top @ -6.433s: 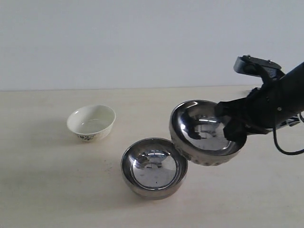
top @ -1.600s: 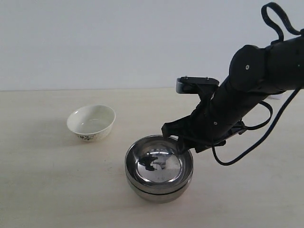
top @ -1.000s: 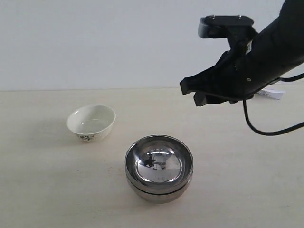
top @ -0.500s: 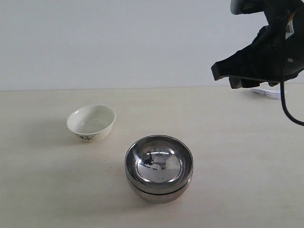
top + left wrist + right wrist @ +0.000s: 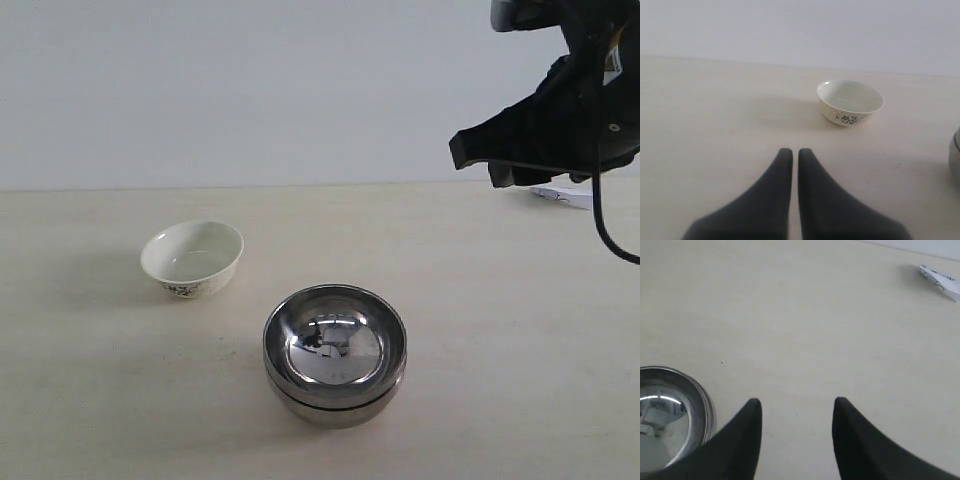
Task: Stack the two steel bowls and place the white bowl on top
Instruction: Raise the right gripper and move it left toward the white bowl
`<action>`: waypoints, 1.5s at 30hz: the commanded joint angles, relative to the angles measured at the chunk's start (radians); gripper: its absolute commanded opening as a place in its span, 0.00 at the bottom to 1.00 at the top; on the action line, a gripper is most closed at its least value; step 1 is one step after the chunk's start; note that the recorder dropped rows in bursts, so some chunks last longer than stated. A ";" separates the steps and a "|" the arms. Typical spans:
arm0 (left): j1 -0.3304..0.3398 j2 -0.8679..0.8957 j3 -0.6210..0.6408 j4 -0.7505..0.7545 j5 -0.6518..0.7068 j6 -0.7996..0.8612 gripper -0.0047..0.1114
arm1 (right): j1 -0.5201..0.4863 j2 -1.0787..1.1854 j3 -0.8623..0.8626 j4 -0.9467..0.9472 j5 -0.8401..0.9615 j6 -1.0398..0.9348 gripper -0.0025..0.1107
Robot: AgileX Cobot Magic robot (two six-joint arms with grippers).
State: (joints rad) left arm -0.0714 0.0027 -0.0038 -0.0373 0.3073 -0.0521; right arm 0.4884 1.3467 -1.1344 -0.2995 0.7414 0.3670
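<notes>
Lab setup; bare table [image 5: 100, 420]; blank white wall [image 5: 250, 90]

Open table [image 5: 235, 322] separates white bowl [image 5: 192, 257] from stacked steel bowls [image 5: 335, 353].

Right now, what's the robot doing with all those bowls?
The two steel bowls sit stacked, one inside the other, on the table. The right tool hangs open and empty up above the table. The white bowl stands alone, not yet on top. The left tool is shut, holding nothing, pointing roughly toward it.
</notes>
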 commanded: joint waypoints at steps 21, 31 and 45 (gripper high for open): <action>0.003 -0.003 0.004 0.002 0.000 -0.001 0.07 | -0.026 0.181 -0.024 -0.018 -0.189 0.012 0.37; 0.003 -0.003 0.004 0.002 0.000 -0.001 0.07 | -0.026 0.327 -0.132 0.106 -0.180 -0.072 0.37; 0.003 -0.003 0.004 0.002 0.000 -0.001 0.07 | -0.026 0.568 -0.331 0.538 -0.230 -0.409 0.37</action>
State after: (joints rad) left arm -0.0714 0.0027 -0.0038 -0.0373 0.3073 -0.0521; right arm 0.4694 1.8774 -1.4220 0.1419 0.5251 0.0468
